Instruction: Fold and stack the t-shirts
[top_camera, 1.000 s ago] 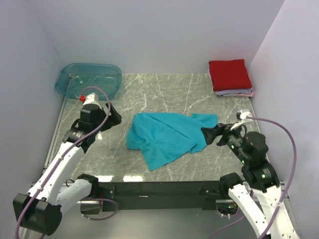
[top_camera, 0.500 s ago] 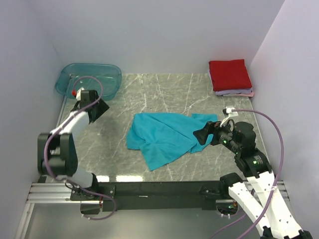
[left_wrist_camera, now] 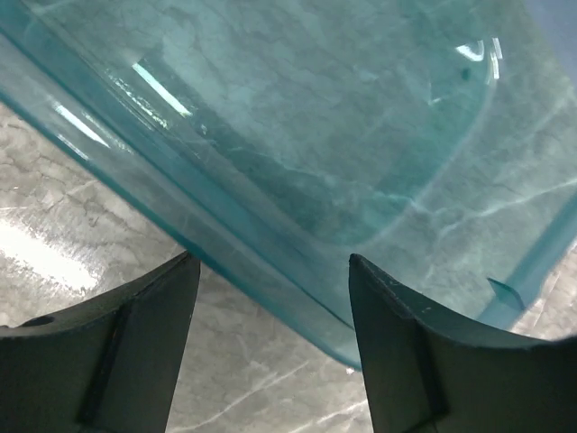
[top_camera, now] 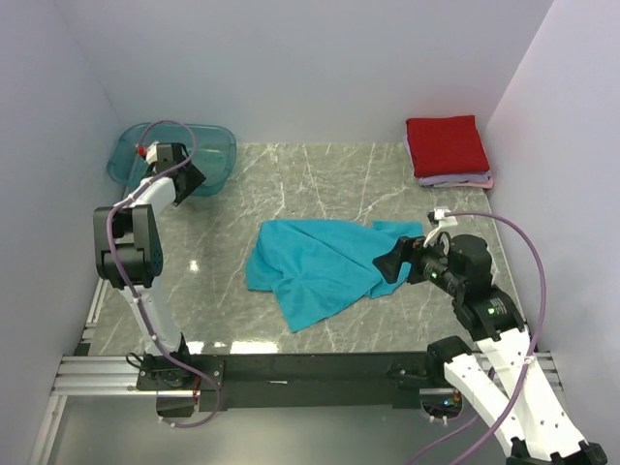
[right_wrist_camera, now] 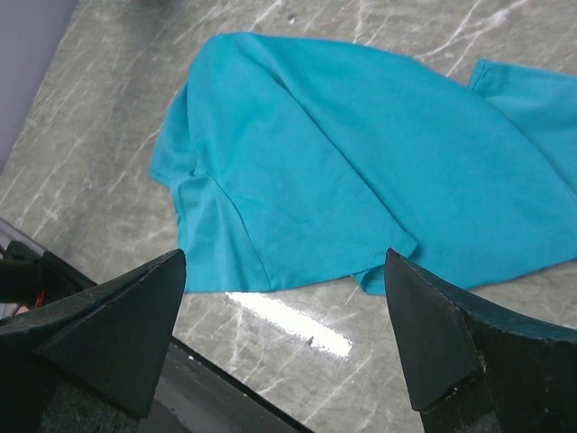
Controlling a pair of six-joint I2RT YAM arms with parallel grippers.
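Observation:
A teal t-shirt (top_camera: pixel 320 266) lies crumpled and spread in the middle of the marble table (top_camera: pixel 291 184); the right wrist view shows it (right_wrist_camera: pixel 361 153) just past my fingertips. A folded red t-shirt (top_camera: pixel 446 145) rests on a pale lilac one (top_camera: pixel 463 180) at the back right corner. My right gripper (top_camera: pixel 390 264) (right_wrist_camera: pixel 284 262) hovers open at the teal shirt's right edge, with nothing between its fingers. My left gripper (top_camera: pixel 187 180) (left_wrist_camera: pixel 272 262) is open at the front rim of the see-through teal tub (top_camera: pixel 174 153) (left_wrist_camera: pixel 297 153), holding nothing.
The tub stands at the back left corner against the wall. White walls close in the table on the left, back and right. A black rail (top_camera: pixel 310 370) runs along the near edge between the arm bases.
My left arm has swung away from the shirt, back and left to the tub, with its jaws narrowing a little. The right gripper has crept left to the shirt's edge.

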